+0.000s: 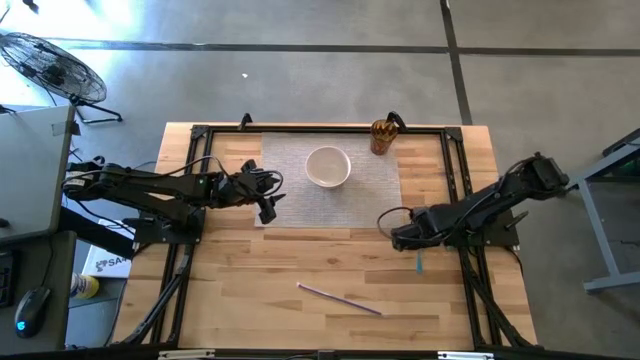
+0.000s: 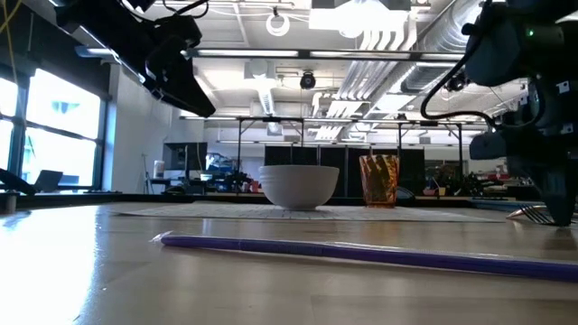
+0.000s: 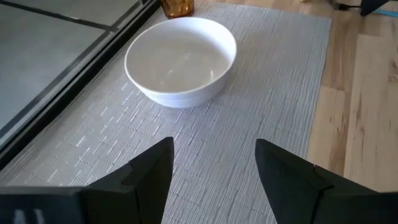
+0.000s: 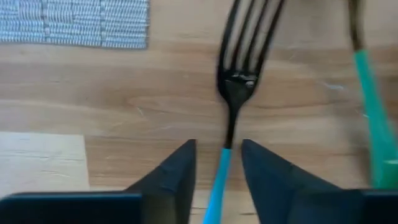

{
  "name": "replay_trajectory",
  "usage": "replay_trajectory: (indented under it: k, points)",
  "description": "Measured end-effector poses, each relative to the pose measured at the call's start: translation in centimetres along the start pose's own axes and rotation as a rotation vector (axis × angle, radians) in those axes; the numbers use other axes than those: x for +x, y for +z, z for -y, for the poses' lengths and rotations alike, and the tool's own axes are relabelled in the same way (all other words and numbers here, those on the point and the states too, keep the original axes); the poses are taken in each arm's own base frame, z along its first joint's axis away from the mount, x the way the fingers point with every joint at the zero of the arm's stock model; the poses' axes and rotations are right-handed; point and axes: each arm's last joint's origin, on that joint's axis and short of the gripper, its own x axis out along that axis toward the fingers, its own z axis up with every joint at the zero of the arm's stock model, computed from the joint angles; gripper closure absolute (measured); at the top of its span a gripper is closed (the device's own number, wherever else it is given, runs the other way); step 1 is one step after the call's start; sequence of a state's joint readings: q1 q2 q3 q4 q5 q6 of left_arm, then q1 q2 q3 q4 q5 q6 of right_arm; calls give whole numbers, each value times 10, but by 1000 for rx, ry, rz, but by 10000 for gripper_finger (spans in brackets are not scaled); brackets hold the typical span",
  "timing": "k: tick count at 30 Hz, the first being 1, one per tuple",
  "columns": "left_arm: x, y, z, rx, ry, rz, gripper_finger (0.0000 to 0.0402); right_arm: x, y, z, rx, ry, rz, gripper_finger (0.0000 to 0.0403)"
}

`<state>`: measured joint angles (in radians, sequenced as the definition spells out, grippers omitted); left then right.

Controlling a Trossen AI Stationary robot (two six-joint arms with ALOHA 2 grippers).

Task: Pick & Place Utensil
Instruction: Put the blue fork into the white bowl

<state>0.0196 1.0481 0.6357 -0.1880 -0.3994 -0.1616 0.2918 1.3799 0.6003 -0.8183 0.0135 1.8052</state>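
Note:
A fork (image 4: 235, 81) with black tines and a blue handle (image 4: 219, 177) lies flat on the wood by the table's right side. My right gripper (image 4: 217, 146) is low over it and open narrowly, one finger on each side of the handle just behind the neck, with wood showing in both gaps. In the high view only the handle's end (image 1: 418, 262) shows behind that gripper (image 1: 398, 238). My left gripper (image 3: 214, 146) is open and hovers over the grey placemat's (image 3: 261, 93) left part, pointing at the white bowl (image 3: 180, 59).
A green-handled utensil (image 4: 373, 118) lies just beside the fork. A thin purple stick (image 1: 340, 298) lies on the wood toward the near edge. An amber cup (image 1: 383, 135) stands at the placemat's far right corner, behind the bowl (image 1: 327, 166). A black frame rims the table.

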Motion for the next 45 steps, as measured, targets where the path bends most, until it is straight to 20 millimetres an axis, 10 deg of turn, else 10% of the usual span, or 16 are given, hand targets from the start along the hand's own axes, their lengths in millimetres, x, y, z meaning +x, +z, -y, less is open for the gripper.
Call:
replay_trajectory:
  k: [10, 29, 45]
  points:
    - [0, 0, 0, -11, 0, -1, 181, 9, 1, 3, 17, 34, -15, 362]
    - [-25, -1, -12, -66, 60, 3, 181, -14, 1, -8, -67, 8, 77, 399]
    - [-42, -1, -20, -140, 72, 34, 181, -116, 45, -137, -388, 174, 254, 402]
